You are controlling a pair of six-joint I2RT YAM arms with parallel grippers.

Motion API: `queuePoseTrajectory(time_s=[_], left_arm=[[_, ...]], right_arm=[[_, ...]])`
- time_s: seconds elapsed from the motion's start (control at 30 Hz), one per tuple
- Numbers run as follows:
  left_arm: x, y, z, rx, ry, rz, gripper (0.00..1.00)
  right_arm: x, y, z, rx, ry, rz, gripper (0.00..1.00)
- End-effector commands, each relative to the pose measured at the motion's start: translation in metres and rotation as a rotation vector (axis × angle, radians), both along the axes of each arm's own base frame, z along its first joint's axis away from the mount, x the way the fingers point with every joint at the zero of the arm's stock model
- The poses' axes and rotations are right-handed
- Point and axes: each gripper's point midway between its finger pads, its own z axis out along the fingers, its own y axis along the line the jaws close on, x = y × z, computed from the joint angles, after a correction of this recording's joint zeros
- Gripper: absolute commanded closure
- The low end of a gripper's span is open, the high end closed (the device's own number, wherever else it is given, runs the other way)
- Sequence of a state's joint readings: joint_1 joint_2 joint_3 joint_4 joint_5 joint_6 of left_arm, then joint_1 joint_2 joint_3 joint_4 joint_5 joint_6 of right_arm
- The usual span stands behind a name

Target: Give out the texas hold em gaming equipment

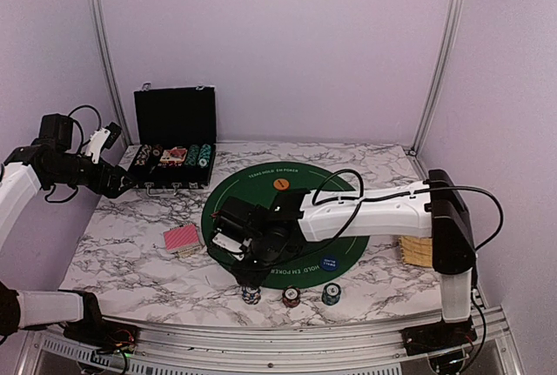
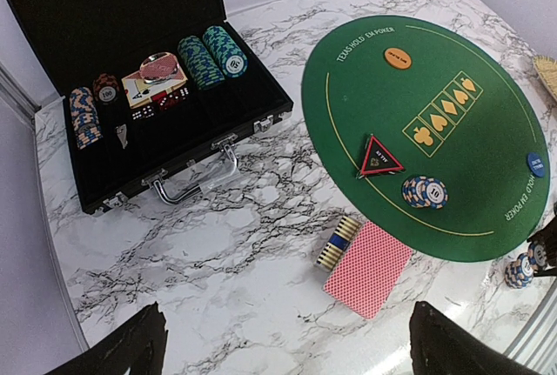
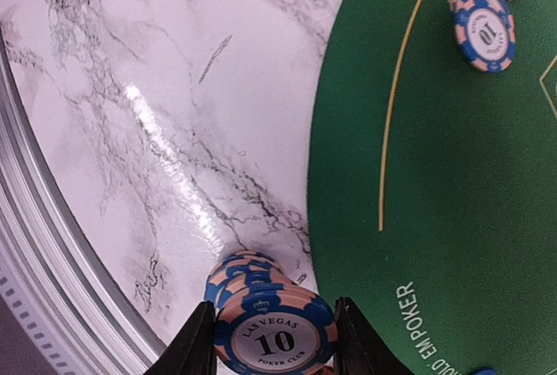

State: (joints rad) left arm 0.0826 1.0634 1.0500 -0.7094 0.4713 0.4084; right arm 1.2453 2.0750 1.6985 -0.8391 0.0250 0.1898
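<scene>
— What has the right gripper (image 3: 273, 351) got?
— A stack of blue-and-peach chips (image 3: 261, 301), pinched between its two fingers, one on each side of the top chip marked 10. The stack is in the air, just above other chips on the marble tabletop (image 3: 130, 131), with the green mat (image 3: 452, 201) just beside the fingers on one side.
— And the other arm?
— The left gripper (image 2: 291, 344) hangs spread wide with nothing between its fingers. Just ahead of it lie the red-backed cards (image 2: 370, 268), with a small roll of chips (image 2: 338, 243) at their far corner. The black chip case (image 2: 130, 10) sits well ahead and off to its left.
— So which step is this?
— I'd judge it a chip-dealing step: one stack gripped at a player's spot just off the mat. A second blue-and-peach stack (image 3: 481, 25) already stands on the mat, well ahead of the right fingers, near the triangular marker (image 2: 380, 157).
— What does the next move want?
— The lower chips sit shifted a little out from under the top one, so the pinch holds only the upper few. If the stack is to travel, it wants a further straight, slow lift. If it belongs here, the fingers should set it down, part evenly and rise clear without nudging it
</scene>
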Motion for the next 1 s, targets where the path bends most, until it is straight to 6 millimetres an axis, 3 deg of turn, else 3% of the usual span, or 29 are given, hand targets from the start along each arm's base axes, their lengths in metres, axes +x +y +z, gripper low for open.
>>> queuePoseTrajectory(time_s=[0.0,0.27,0.43,0.57,0.73,0.97], left_arm=[[-0.004,-0.002,0.012,-0.005,-0.021,-0.012,0.01],[-0.005,-0.002,0.013,-0.005,-0.023,-0.014,0.01],[-0.005,-0.002,0.012,-0.003,-0.02,-0.015,0.01],[-0.005,-0.002,0.011,-0.007,-0.015,-0.018,0.01],[-0.005,-0.003,0.009,-0.012,-0.009,-0.021,0.01],[-0.005,-0.003,0.012,-0.009,-0.016,-0.021,0.01]], right_arm=[[0.052,-0.009,0.058,0.099,-0.081,-0.108,0.74],[0.165,-0.051,0.083,0.163,-0.179,-0.331,0.74],[0.229,-0.082,0.078,0.156,-0.234,-0.457,0.73],[0.276,-0.108,0.057,0.145,-0.237,-0.551,0.73],[0.316,-0.123,0.029,0.13,-0.229,-0.615,0.73],[0.341,-0.132,-0.007,0.115,-0.198,-0.663,0.73]])
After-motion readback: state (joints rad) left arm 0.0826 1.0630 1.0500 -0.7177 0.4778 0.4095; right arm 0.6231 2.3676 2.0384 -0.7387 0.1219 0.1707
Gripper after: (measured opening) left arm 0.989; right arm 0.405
